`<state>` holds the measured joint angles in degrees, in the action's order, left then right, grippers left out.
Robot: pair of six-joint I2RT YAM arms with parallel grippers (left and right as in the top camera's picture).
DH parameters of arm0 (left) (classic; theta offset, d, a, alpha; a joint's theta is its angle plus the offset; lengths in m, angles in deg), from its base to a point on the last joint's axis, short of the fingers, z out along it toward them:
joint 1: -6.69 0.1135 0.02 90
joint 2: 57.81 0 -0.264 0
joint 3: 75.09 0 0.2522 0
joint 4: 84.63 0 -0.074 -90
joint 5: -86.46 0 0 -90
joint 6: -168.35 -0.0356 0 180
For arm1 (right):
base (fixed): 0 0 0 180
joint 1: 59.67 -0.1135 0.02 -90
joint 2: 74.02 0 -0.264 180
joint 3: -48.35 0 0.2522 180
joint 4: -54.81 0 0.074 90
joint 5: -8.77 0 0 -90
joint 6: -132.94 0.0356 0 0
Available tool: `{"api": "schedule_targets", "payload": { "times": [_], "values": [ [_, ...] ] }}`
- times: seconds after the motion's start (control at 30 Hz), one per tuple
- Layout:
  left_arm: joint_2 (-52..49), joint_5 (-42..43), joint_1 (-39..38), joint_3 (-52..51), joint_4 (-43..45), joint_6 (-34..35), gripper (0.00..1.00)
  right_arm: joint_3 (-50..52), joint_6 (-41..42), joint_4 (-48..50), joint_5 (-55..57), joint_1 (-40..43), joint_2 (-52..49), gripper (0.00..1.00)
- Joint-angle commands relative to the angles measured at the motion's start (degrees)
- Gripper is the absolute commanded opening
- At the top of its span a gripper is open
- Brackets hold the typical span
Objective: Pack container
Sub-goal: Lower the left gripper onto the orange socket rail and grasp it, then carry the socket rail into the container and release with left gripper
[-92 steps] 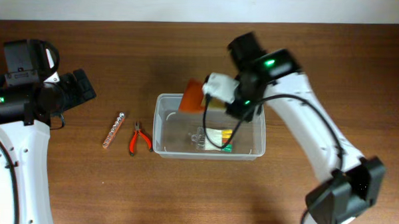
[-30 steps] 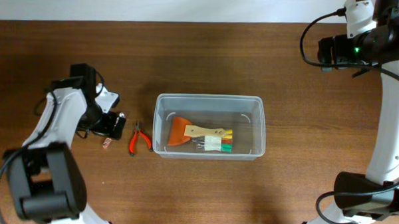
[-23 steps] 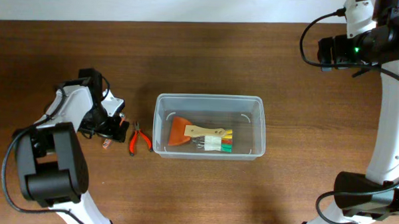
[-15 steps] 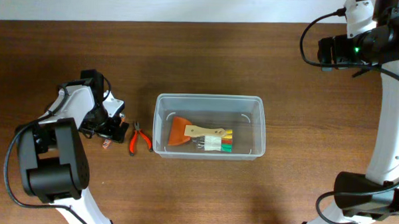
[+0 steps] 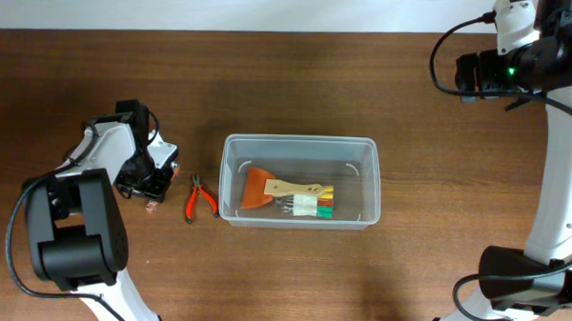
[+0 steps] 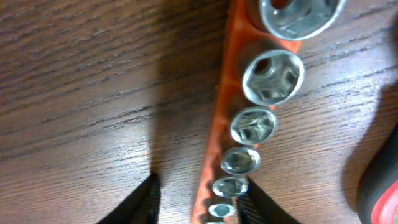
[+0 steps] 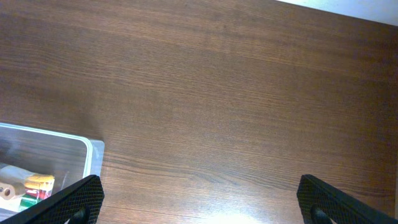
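- My left claw (image 6: 199, 200) is spread and straddles the thin end of the socket rail (image 6: 214, 124), which lies on the surface (image 6: 81, 93). One finger looks nearer, so I'd centre it before squeezing.
- The pliers (image 5: 201, 198) lie just beside the rail, and I'd avoid nudging them.
- The tub (image 5: 301, 139) sits mid-surface and holds a scraper (image 5: 258, 188).
- My right claw (image 7: 199, 200) is spread, well away.

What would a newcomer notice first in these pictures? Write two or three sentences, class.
The clear container at the table's centre, holding an orange scraper, draws the eye first. Left of it lie red-handled pliers. Further left, the left gripper straddles an orange rail of sockets.
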<state>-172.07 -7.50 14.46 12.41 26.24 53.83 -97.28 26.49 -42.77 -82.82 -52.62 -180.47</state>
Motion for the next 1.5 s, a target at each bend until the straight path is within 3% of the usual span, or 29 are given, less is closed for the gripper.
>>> {"api": "schedule_targets", "payload": {
  "times": [0.0, 0.07, 0.23, 0.53, 0.83, 0.97, 1.07, 1.2, 1.3, 1.47],
  "values": [
    [-2.5, 1.9, 0.0, -0.3, 0.3, -0.4, 0.30, 0.1, 0.7, 0.0, -0.8, 0.2, -0.1, 0.99],
    [-2.5, 1.9, 0.0, -0.3, 0.3, -0.4, 0.26, 0.1, 0.7, 0.0, -0.8, 0.2, -0.1, 0.99],
    [-2.5, 1.5, 0.0, -0.3, 0.3, -0.4, 0.02, 0.1, 0.7, 0.0, -0.8, 0.2, -0.1, 0.99],
    [-1.9, 1.2, -0.8, 4.7, -3.3, 2.2, 0.02, 0.1, 0.7, 0.0, -0.8, 0.2, -0.1, 0.99],
    [4.8, 4.0, -5.2, 29.2, -14.3, 5.7, 0.02, 0.1, 0.6, 0.0, -0.8, 0.2, -0.1, 0.99],
    [8.8, 11.0, -10.1, 37.4, -15.8, -1.9, 0.02, 0.1, 0.6, 0.0, -0.8, 0.2, -0.1, 0.98],
    [11.1, 16.6, -15.6, 38.5, -15.9, -12.4, 0.02, 0.1, 0.6, 0.0, -0.8, 0.2, -0.1, 0.99],
    [10.5, 17.3, -23.1, 38.1, -19.9, -20.6, 0.02, 0.1, 0.4, 0.0, -0.8, 0.2, -0.1, 0.99],
    [8.9, 17.4, -27.7, 36.4, -22.6, -24.1, 0.02, 0.1, 0.4, 0.0, -0.8, 0.2, -0.1, 0.99],
    [4.1, 19.7, -32.2, 32.8, -22.8, -24.5, 0.02, 0.1, 0.4, 0.0, -0.8, 0.2, -0.1, 0.99]
  ]
}}
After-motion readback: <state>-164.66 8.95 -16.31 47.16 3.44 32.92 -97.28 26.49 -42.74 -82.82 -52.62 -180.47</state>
